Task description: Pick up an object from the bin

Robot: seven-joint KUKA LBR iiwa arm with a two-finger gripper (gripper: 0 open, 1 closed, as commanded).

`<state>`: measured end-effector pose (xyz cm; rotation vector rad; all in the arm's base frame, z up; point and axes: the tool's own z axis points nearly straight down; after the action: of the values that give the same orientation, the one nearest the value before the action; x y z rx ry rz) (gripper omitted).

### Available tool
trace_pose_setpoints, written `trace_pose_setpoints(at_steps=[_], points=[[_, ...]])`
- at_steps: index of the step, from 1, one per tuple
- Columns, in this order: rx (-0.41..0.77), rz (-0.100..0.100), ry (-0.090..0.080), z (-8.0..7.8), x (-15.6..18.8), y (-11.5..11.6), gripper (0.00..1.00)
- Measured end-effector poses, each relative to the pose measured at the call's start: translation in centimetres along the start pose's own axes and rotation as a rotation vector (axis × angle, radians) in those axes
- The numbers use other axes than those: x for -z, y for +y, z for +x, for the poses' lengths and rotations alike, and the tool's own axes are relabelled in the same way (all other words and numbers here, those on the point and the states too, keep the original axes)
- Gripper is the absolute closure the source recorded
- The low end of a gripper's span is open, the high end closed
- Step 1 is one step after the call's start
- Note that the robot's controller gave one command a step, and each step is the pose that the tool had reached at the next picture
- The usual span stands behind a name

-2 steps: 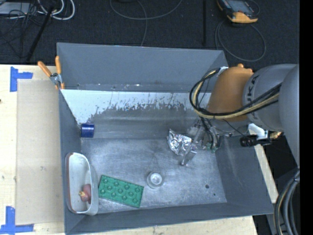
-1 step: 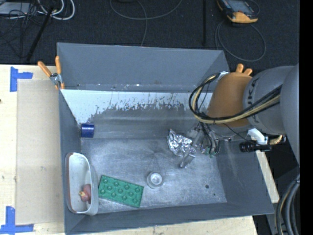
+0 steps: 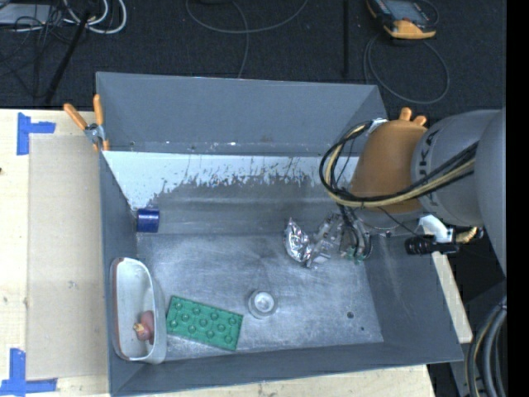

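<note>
Sitting low toward three o'clock of the bin (image 3: pixel 248 114), the hand (image 3: pixel 335 240) lies just beside a crumpled foil wad (image 3: pixel 298 241), probably its nearest pick, with the green studded plate (image 3: pixel 204 322) well apart at seven o'clock; clenched or released, I cannot tell.

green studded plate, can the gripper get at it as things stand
Probably yes: the green studded plate lies flat with nothing on it. The gripper is by the crumpled foil; between them is bin floor with only a small round cap.
</note>
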<state>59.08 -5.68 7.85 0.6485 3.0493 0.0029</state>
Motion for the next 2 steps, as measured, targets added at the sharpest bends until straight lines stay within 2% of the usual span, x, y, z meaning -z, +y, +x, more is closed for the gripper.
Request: trace_pose_setpoints(at_steps=[1,2], points=[[0.005,0.004,0.018,-0.26,4.51,0.09,1.0],[0.008,0.007,0.022,-0.28,4.74,0.12,1.0]])
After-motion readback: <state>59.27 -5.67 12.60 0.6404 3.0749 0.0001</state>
